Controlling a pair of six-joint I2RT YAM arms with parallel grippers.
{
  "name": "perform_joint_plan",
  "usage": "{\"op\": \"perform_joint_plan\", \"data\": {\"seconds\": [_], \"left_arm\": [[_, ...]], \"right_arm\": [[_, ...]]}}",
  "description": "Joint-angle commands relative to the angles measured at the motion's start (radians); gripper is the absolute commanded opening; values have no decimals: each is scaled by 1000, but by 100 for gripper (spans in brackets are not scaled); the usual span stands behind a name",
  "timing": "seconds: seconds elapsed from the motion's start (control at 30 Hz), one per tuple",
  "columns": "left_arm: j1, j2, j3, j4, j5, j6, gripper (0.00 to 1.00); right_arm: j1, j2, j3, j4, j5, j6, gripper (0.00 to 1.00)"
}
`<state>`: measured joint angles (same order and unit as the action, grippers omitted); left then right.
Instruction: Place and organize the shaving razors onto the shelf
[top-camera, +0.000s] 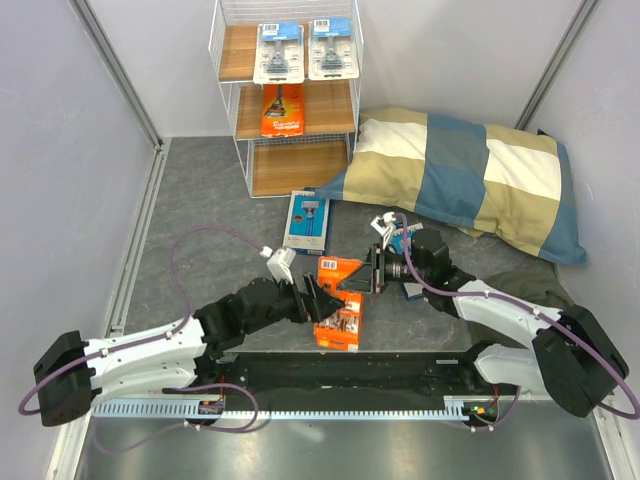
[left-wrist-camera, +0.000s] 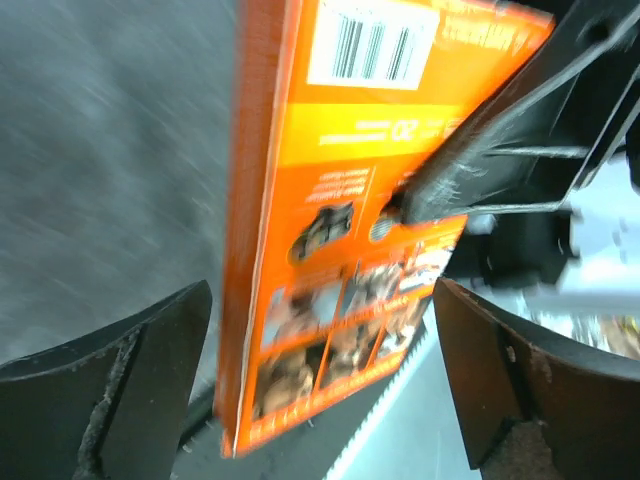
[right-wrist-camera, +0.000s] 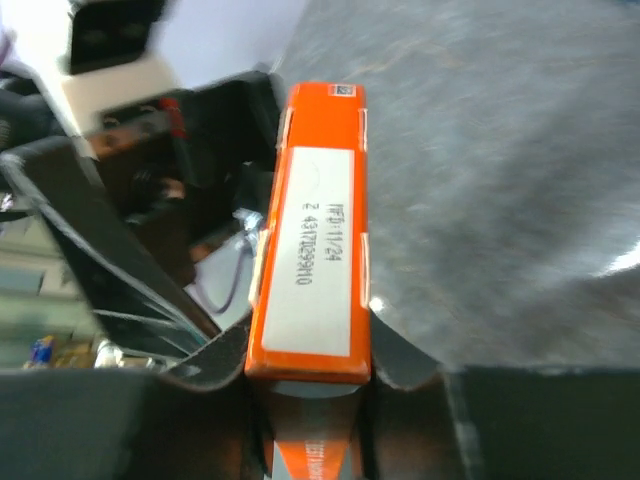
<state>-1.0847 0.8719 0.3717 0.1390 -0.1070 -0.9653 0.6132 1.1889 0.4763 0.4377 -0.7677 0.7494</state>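
The white wire shelf (top-camera: 232, 100) stands at the back. Two clear blister packs with blue tops (top-camera: 279, 52) (top-camera: 333, 48) sit on its top tier and an orange pack (top-camera: 282, 110) on the middle tier. My right gripper (top-camera: 368, 272) (right-wrist-camera: 308, 365) is shut on the edge of the second orange pack (top-camera: 340, 300) (right-wrist-camera: 310, 250) (left-wrist-camera: 330, 200), holding it on edge above the table. My left gripper (top-camera: 322, 298) (left-wrist-camera: 320, 390) is open, with its jaws either side of that pack's lower end and not touching it. One blue box (top-camera: 306, 222) lies flat in front of the shelf. Another blue box (top-camera: 405, 240) is mostly hidden under my right wrist.
A blue-and-beige checked pillow (top-camera: 470, 175) lies at the right, against the shelf's lower corner. An olive cloth (top-camera: 535, 280) lies beside my right arm. The shelf's bottom tier (top-camera: 298, 168) is bare. Grey walls close in both sides.
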Motion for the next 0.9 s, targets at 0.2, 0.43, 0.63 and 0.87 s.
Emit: {"op": "perform_joint_plan", "data": {"seconds": [0.2, 0.43, 0.63, 0.87], "left_arm": [[251, 173, 144, 23, 183, 91, 100], [313, 351, 253, 132, 263, 74, 100], [330, 414, 288, 310, 276, 62, 100], [345, 522, 276, 600, 329, -19, 100]], "right_arm": [[-176, 135, 113, 100, 18, 65, 16], [-337, 195, 149, 260, 18, 208, 15], [-472, 251, 151, 479, 19, 401, 14], [-532, 376, 154, 870, 5, 703, 13]]}}
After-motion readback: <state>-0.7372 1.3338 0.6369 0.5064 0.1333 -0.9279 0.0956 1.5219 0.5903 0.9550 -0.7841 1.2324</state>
